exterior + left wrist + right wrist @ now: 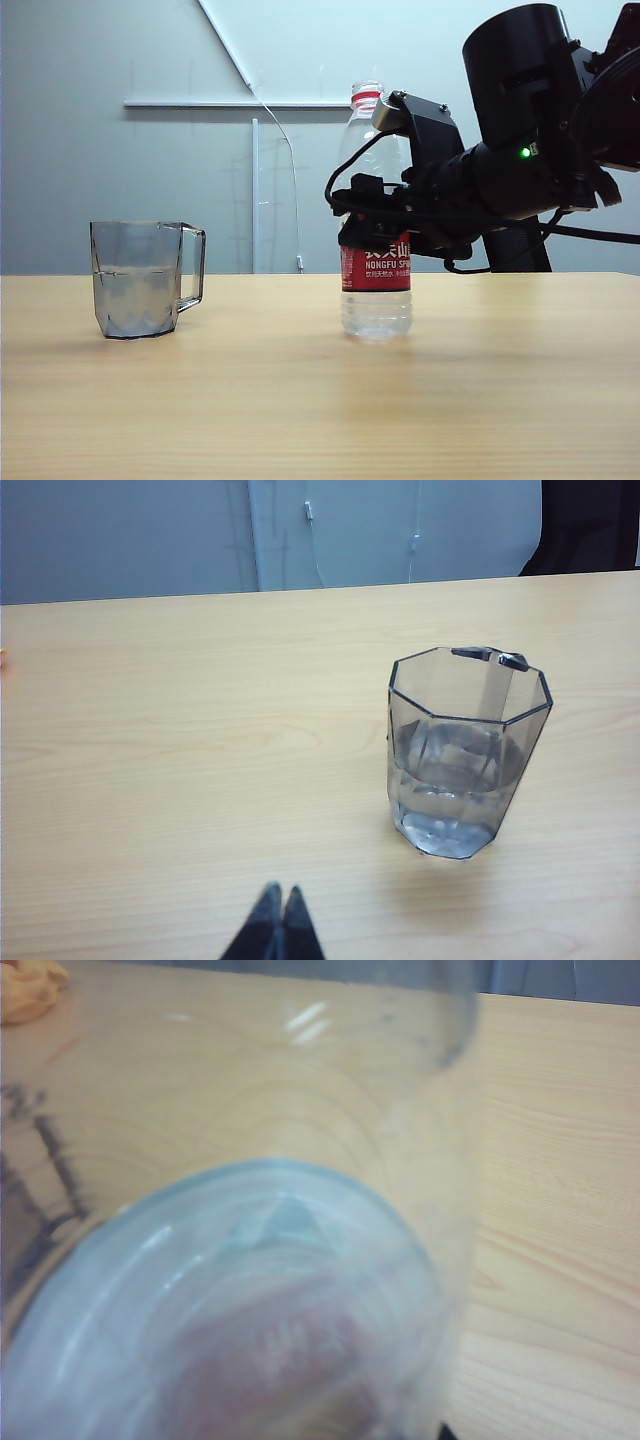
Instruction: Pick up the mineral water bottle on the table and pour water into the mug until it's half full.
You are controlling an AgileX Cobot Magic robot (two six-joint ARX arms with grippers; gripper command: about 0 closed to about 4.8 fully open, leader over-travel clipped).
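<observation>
Right of centre in the exterior view, the thin, crushable mineral water bottle (376,250) standing on the counter (300,400) is flanked mid-body by the right claw (375,215), grip undeterminable, best held at the label; the left claw (280,920), seen pressed together, is parked short of the part-filled mug (140,278) at left.

Right end effector (372,215) reaches in level at mid-height (grip unclear); left end effector (279,920) pinched together, low.

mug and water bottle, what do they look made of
Mug: smoky grey see-through glass or hard plastic, glossy and faceted; which one is unclear. Mineral water bottle: thin clear plastic, ribbed below a glossy red label.
</observation>
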